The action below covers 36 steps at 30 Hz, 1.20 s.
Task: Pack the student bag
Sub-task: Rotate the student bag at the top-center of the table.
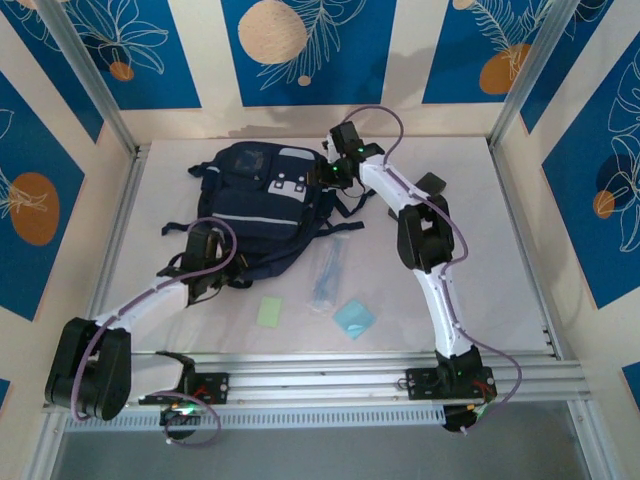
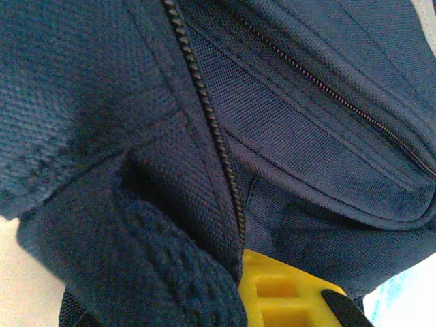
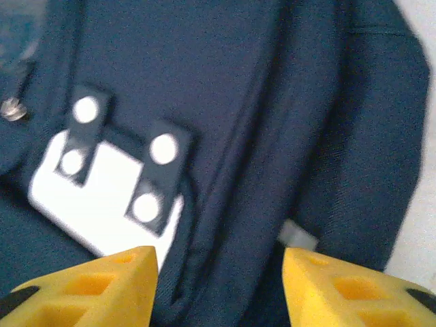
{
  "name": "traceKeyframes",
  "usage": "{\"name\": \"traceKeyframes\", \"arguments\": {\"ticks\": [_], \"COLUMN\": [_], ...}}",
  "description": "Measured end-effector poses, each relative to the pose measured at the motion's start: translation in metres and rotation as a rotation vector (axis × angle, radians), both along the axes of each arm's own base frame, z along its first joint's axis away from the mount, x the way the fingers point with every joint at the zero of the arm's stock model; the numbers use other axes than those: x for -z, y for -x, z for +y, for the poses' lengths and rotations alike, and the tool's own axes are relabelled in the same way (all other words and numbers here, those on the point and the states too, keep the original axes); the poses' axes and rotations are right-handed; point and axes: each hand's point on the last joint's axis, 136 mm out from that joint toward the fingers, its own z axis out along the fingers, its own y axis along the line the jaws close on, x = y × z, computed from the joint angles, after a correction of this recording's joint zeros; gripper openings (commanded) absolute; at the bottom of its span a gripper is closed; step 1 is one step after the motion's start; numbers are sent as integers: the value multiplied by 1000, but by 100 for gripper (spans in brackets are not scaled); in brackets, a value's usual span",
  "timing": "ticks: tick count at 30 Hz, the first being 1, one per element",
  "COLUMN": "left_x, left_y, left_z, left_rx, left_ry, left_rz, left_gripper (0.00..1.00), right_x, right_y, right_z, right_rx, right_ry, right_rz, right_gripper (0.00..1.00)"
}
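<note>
The student bag [image 1: 262, 205], a navy backpack with a white patch [image 3: 102, 197], lies on the white table [image 1: 500, 260] at the back centre. At the bag's near left corner my left gripper [image 1: 206, 262] is shut, pinching navy fabric beside a zipper [image 2: 211, 126]. One of its yellow fingers [image 2: 283, 293] shows, and the other is hidden under a padded fold. My right gripper [image 3: 218, 262] stands open at the bag's far right side [image 1: 332, 176]. Its yellow fingers hover apart over a fabric fold, close to a small grey tab [image 3: 298, 236].
On the table in front of the bag lie a clear bluish packet [image 1: 328, 275], a pale green pad [image 1: 270, 312] and a light blue square [image 1: 354, 318]. Black straps [image 1: 345, 205] trail off the bag's right. Metal rails [image 1: 380, 372] border the near edge.
</note>
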Motion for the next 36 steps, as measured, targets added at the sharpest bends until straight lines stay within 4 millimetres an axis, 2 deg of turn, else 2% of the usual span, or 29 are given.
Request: {"name": "traceKeyframes", "arguments": {"ticks": [4,5,6,10,11,17,22,25,28,29,30,31,32,33,34,36], "left_x": [-4,-4,-4,-5,-5,-3,7,9,6,5,4,3,1,-2,-8,-18], "left_y": [-4,-5,-6,-7,-7,-18,-47,-77,-104,-112,-121,-129,-136,-144,-151,-159], "left_z": [-1,-2,-2,-1,-1,11,32,40,44,46,46,46,47,48,49,47], "left_rx": [1,0,0,-2,-2,-36,-91,-111,-120,-121,-120,-117,-116,-122,-123,-115], "left_ry": [4,4,4,5,5,-16,-72,-86,-92,-95,-96,-98,-99,-97,-96,-90], "left_rz": [-6,-7,-8,-11,-12,-19,-1,-10,-33,-38,-45,-50,-57,-67,-82,-102], "left_gripper": [0,0,0,0,0,0,0,0,0,4,15,30,47,57,63,67], "right_x": [19,24,28,38,38,36,22,10,8,9,11,15,17,21,24,28], "right_y": [-8,-10,-12,-11,-12,-5,39,61,81,87,94,101,106,111,118,134], "right_z": [-6,-6,-5,2,5,6,-17,-30,-36,-37,-38,-37,-37,-37,-36,-30], "right_rx": [83,102,116,140,139,152,189,214,234,239,242,241,243,243,237,203], "right_ry": [26,25,20,-33,-46,-101,-122,-133,-148,-150,-148,-145,-142,-138,-135,-135], "right_rz": [42,52,61,103,105,100,109,117,123,128,135,145,152,163,177,205], "right_gripper": [52,49,42,4,0,0,0,0,0,0,0,0,8,13,23,32]}}
